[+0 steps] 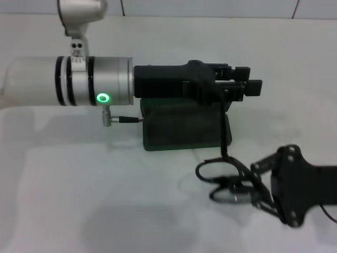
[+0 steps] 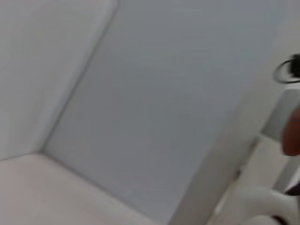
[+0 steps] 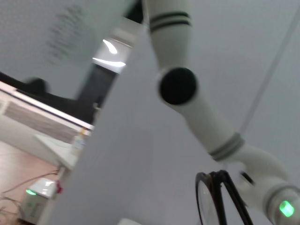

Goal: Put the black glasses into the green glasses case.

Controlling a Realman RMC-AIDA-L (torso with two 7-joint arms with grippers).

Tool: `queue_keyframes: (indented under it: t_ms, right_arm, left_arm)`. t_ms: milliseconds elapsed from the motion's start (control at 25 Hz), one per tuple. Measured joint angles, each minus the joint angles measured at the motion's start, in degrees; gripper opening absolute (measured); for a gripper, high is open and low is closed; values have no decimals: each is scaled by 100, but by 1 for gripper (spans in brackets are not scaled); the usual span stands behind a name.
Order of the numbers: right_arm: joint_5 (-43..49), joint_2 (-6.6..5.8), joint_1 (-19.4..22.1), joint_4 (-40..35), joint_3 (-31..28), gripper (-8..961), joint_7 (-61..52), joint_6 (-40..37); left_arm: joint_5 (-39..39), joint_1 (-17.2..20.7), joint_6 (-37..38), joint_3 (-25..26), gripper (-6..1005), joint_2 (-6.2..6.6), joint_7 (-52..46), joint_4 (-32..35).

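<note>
A white counter [image 1: 79, 200] is seen in the head view, bearing the green glasses case [image 1: 181, 129] near its middle. The case lies flat, dark green, and its far portion is covered from above by the left arm. Whether its lid is raised or lowered cannot be told from this view.

The left arm [image 1: 79, 79] is extended across the scene from the robot's left, with a green indicator ring lit on its silver wrist segment. The left end effector [image 1: 247, 87] is held above the far right corner of the case. Its fingers appear parted with nothing between them, so it is recorded as released.

The black glasses [image 1: 224, 176] are located just in front of the case, toward the robot's right. One temple arm is seen rising toward the near right corner of the case, where it appears to pass over the case, up to the left end effector. The lenses are positioned lower, toward the right arm.

The right end effector [image 1: 247, 190] is brought in from the robot's right, and its fingers are clenched on the frame of the glasses.

In the right wrist view, the black frame is visible close to the camera, with the left arm beyond it. The left wrist view shows only a wall and blurred surroundings.
</note>
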State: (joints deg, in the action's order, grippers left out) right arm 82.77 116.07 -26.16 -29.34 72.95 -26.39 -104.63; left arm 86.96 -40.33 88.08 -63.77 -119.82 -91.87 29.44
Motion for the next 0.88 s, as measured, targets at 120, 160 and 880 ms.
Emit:
queue_keyframes:
  t_ms: [120, 160, 880]
  right_arm:
    - [-380, -10, -61, 315, -11, 89, 16, 286]
    - [-514, -9, -38, 340, -11, 89, 27, 389]
    - [-689, 6, 41, 240, 142, 87, 30, 1549]
  left_arm:
    - [-15, 28, 252, -15, 563, 16, 121, 15]
    - [14, 25, 264, -37, 563, 16, 123, 15]
    - [-79, 231, -25, 547, 566, 33, 374, 14]
